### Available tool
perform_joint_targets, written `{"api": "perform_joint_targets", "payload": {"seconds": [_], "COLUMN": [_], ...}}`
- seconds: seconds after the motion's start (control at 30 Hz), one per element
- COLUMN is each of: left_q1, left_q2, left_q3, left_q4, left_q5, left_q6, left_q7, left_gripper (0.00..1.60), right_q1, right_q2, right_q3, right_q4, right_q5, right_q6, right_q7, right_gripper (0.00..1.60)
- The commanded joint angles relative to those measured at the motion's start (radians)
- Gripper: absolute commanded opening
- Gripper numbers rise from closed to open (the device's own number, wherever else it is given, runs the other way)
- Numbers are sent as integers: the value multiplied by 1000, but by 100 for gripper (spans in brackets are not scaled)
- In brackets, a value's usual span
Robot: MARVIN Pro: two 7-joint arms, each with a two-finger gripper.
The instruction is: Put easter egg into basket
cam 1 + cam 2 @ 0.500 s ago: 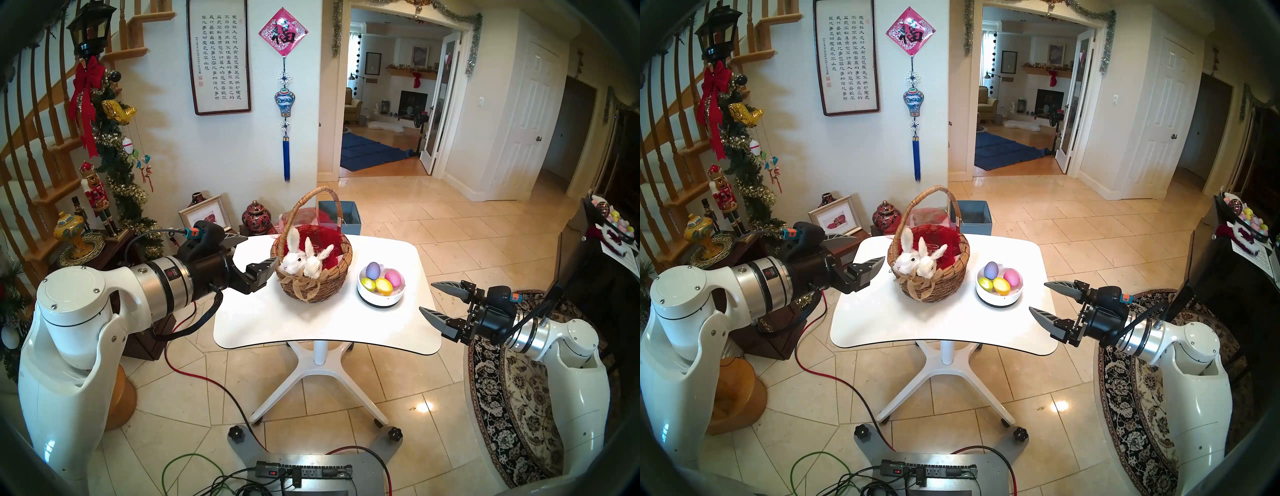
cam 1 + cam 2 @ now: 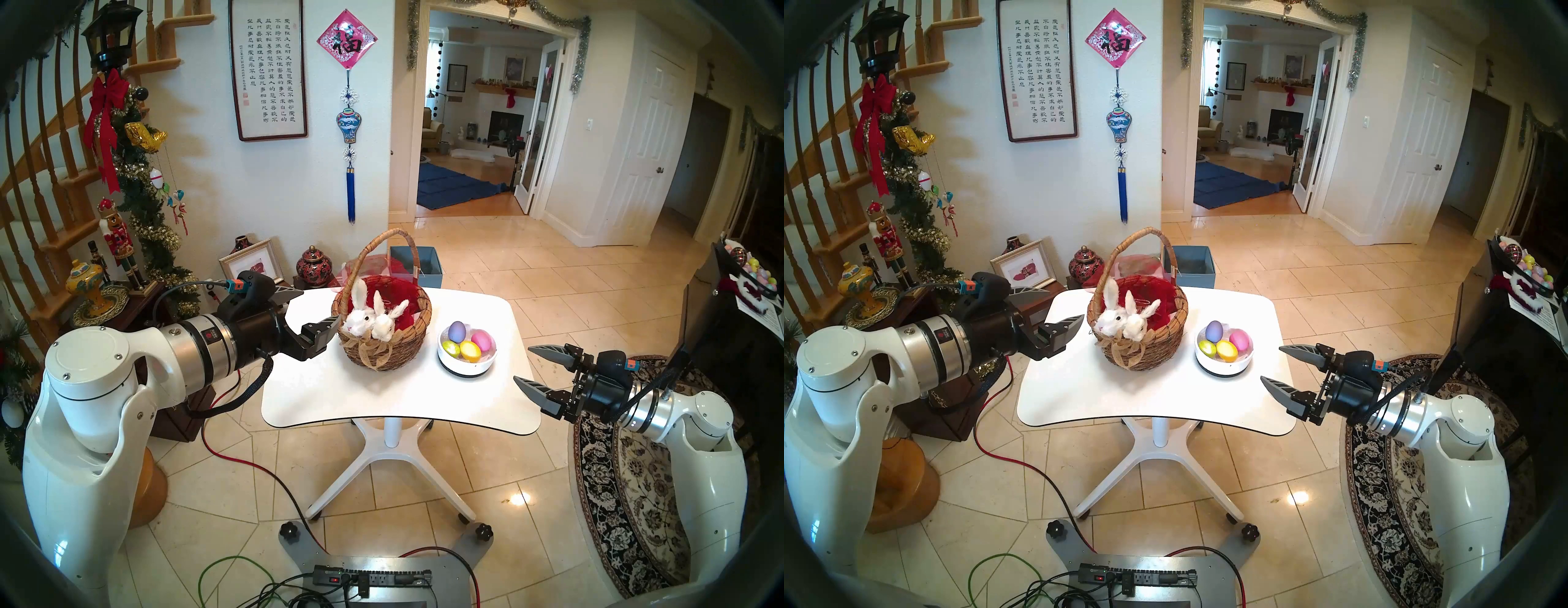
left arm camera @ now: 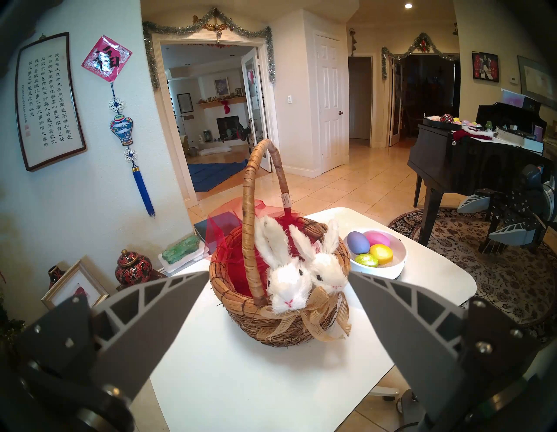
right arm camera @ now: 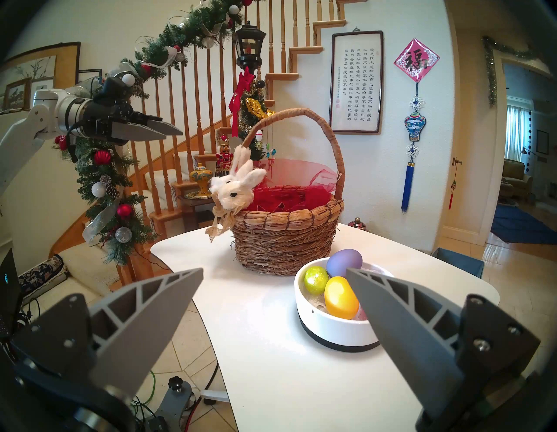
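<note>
Four eggs (image 2: 466, 342) sit in the white bowl (image 2: 466, 366) at the basket's (image 2: 384, 339) three o'clock; both grippers, left (image 2: 316, 312) and right (image 2: 524, 365), gape empty, so the right should pinch one egg gently across its middle.

In the right wrist view, the right hand's finger (image 4: 401, 307) hides the pink egg in the bowl (image 4: 331, 328); the basket (image 4: 286, 241) floor is hidden behind its rim there.

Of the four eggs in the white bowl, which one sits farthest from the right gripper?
The purple egg, at the bowl's far side by the basket; the green, yellow and pink eggs lie closer.
</note>
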State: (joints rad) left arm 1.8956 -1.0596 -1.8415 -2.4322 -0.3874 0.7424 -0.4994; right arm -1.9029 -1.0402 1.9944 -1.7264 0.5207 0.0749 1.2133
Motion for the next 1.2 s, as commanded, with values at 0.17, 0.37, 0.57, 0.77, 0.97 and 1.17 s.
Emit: {"api": "perform_joint_targets", "payload": {"seconds": [0.17,0.37,0.57,0.77,0.97,1.17], "left_q1": [-5,-5,-5,-6,-6,-6], "left_q2": [1,-1,-2,-3,-4,-6], "left_q3": [-1,-1,-2,-2,-2,-2], "left_q4": [-3,-3,-3,-3,-3,-3], "left_q5": [1,3,5,6,8,9], "left_q6": [2,2,3,3,3,3], "left_q7": [-1,-3,-4,-6,-7,-8], "left_gripper": [160,160,160,160,160,160], "right_q1": [0,1,1,1,28,81], "right_q2": [0,0,0,0,9,35], "right_q3": [1,1,1,1,-16,-50], "right_q4": [-4,-4,-4,-4,-11,-8], "right_q5": [0,0,0,0,0,-3], "right_q6": [0,0,0,0,21,52], "right_q7": [-1,-1,-1,-1,-8,-14], "right_gripper": [160,160,160,160,160,160]}}
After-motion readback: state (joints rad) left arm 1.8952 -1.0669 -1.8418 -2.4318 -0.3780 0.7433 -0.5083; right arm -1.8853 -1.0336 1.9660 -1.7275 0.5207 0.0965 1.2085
